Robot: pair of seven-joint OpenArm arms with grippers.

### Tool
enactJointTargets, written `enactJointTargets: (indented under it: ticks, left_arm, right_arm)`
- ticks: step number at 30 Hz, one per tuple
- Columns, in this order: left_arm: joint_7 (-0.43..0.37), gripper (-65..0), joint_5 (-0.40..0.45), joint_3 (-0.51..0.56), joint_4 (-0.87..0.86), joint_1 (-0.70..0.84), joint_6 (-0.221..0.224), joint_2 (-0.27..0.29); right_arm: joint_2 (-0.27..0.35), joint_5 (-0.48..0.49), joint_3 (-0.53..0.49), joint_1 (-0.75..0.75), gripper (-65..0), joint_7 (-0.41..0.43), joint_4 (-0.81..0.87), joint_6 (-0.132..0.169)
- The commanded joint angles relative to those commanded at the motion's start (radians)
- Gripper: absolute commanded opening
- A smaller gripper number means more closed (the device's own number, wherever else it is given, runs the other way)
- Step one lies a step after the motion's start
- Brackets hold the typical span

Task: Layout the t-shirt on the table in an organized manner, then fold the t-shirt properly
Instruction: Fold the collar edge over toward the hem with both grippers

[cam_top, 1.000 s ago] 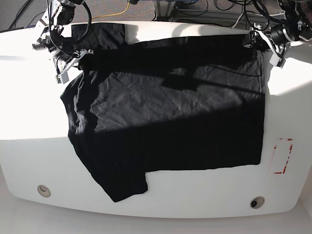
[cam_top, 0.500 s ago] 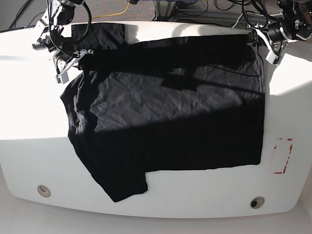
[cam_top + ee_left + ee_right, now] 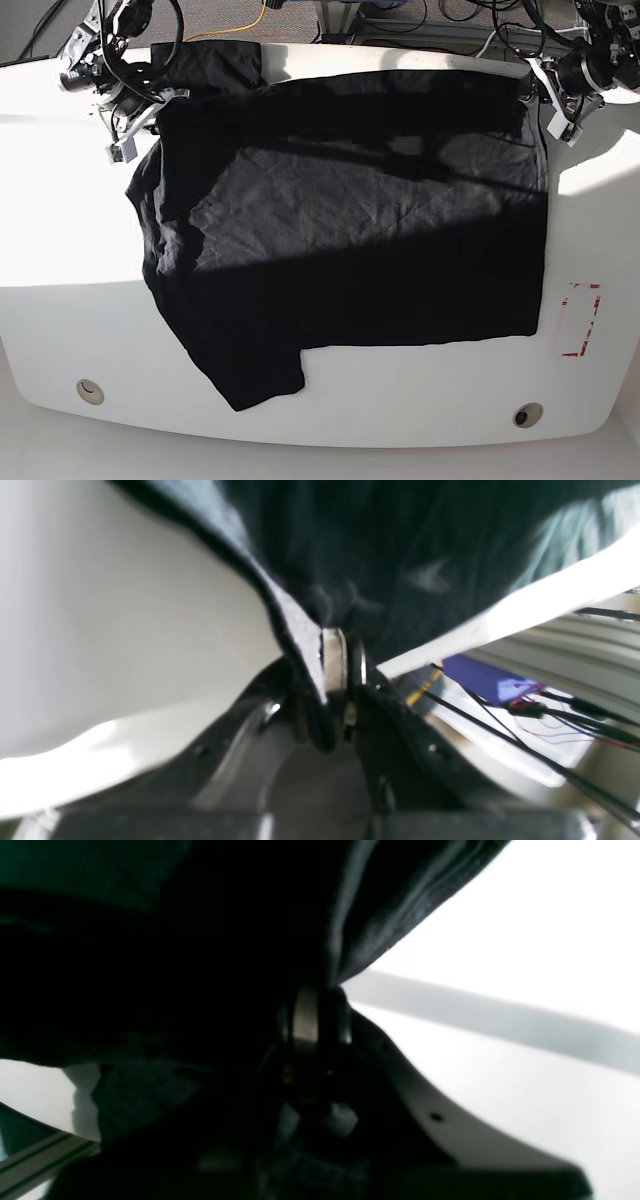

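Both far corners of the t-shirt (image 3: 350, 220) have shifted apart sideways since a second ago, and its far hem now lies nearer the worktop's (image 3: 60, 230) rear edge. I see my left gripper (image 3: 535, 88) at upper right clamped on one corner — jaws closed tight on the hem in the wrist view. My right gripper (image 3: 160, 100) at upper left pinches the other corner likewise. Everything else of the shirt lies spread across the worktop, one sleeve toward lower left.
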Motion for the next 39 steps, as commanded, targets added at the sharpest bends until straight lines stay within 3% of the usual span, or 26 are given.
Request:
enactJointTargets:
  ticks: [11, 21, 31, 39]
  left_arm:
    - [0.081, -64.0, 0.000, -0.005, 0.066, -0.075, 0.000, -0.057]
    - [0.173, -64.0, 0.008, 0.000, 0.061, -0.293, 0.000, -0.038]
    - [0.173, -63.9, 0.009, 0.055, 0.043, -0.442, 0.000, -0.012]
    - [0.173, -63.9, 0.009, 0.084, -0.029, -0.463, 0.000, -0.012]
  right_arm:
    - [0.012, 0.161, 0.094, -0.023, -65.0, -0.107, 0.064, 0.000]
    - [0.055, 0.158, 0.098, 0.097, -65.0, -0.127, 0.058, 0.000]
    - [0.074, 0.158, 0.064, 0.209, -65.0, -0.126, -0.028, 0.000]
    - [0.084, 0.157, 0.051, 0.281, -65.0, -0.121, -0.150, 0.000]
